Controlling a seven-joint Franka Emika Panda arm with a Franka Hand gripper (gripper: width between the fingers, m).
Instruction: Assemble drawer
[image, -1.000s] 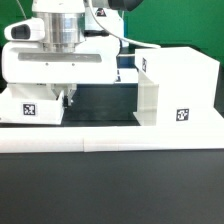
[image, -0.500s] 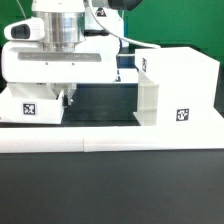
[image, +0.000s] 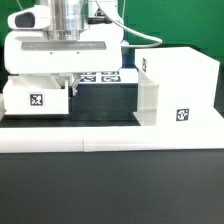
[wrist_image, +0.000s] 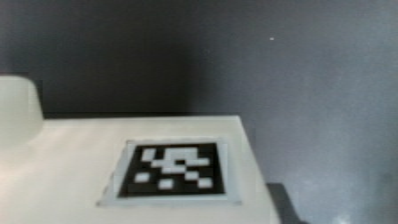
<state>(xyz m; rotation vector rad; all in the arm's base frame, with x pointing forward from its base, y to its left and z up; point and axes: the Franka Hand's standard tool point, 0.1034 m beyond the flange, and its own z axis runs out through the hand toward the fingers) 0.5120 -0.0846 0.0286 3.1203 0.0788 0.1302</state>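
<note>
The drawer's large white case (image: 178, 85) stands at the exterior view's right, with a tag on its front. One small white tray (image: 35, 98) with a tag sits at the exterior view's left. My gripper (image: 73, 90) hangs over the tray's right end, and its fingers reach down at the tray's wall and seem shut on it. The wrist view shows the tray's white face and tag (wrist_image: 178, 168) up close, with no fingers in sight. I cannot make out the second tray.
The long low white border rail (image: 110, 142) runs along the front. The marker board (image: 100, 77) lies behind the gripper, between tray and case. The black table (image: 105, 105) shows between tray and case. The arm's wide white hand hides the area behind the tray.
My gripper has moved up and a little to the exterior view's right. The tray has moved with it, and a dark gap now shows between tray and rail.
</note>
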